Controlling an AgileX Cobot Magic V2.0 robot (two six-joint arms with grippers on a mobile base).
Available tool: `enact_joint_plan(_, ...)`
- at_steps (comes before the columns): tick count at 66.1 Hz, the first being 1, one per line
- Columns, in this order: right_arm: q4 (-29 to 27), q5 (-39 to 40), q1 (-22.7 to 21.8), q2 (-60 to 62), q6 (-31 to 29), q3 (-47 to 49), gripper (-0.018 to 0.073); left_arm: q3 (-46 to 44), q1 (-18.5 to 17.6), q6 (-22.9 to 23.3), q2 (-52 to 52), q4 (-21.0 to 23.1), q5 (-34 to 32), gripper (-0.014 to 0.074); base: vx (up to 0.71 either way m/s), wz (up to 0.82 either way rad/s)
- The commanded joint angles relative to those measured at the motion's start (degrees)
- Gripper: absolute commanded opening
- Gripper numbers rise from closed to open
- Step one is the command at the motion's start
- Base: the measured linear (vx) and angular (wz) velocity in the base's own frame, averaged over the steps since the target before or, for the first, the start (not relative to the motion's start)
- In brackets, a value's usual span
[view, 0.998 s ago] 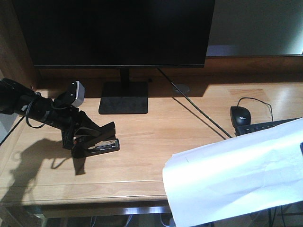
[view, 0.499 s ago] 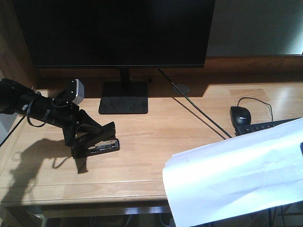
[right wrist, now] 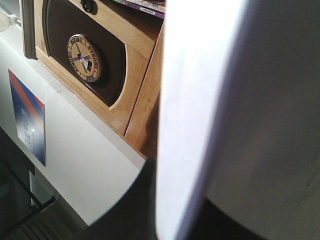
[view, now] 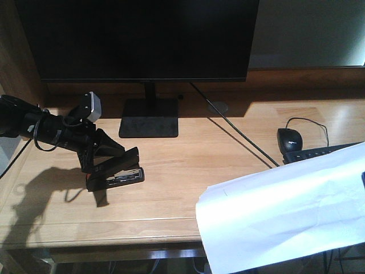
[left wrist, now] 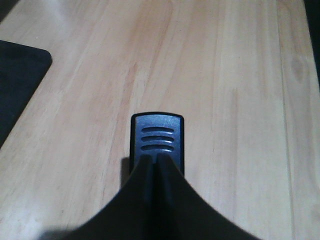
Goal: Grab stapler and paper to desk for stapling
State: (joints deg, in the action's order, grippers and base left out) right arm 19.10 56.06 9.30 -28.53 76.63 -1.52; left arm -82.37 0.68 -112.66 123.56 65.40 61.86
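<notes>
Two grippers are carrying this step at once. The left gripper is closed and empty at the top of the stapler. In the left wrist view its fingers are pressed nearly together, with the stapler's ribbed end showing just beyond the tips. The stapler's base is resting on the desk under the fingers, and its upper arm is tilting up beneath them.

The right gripper is pinching the paper by one edge. The sheet is rising edge-on past its fingers and hiding most of what lies beyond. From the front, the paper is hanging over the desk's near edge, and I cannot tell whether any of it is lying flat on the wood.

To do this well, I judge the left fingers should be easing off only while the base is sitting flat, so the stapler is not tipping. The sheet is likely sagging away from the pinching fingers, so it should be coming in low and slowly. One corner should be heading toward the stapler's mouth, well clear of the mouse and keyboard beyond the sheet.
</notes>
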Motion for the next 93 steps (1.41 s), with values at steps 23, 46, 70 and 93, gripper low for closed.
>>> enact_joint_plan(23,-0.98,3.40,0.13,-0.23,-0.27,-0.15,-0.0005,-1.23,-0.21,0.57,-3.77,3.42,1.70,-0.0007,0.00,0.00)
enact_joint_plan(46,-1.03,3.66,0.13,-0.23,-0.27,-0.15,-0.0005,-1.23,-0.21,0.57,-3.77,3.42,1.70,-0.0007,0.00,0.00)
enact_joint_plan(70,-8.36,3.70,0.13,-0.23,-0.32,-0.15,-0.0005,-1.23,-0.21,0.57,-3.77,3.42,1.70,-0.0007,0.00,0.00)
enact_joint_plan(93,-7.34,4.78,0.13,-1.52,-1.11,0.84,-0.0005,-1.23,-0.21,0.57,-3.77,3.43,1.71,-0.0007,0.00,0.00)
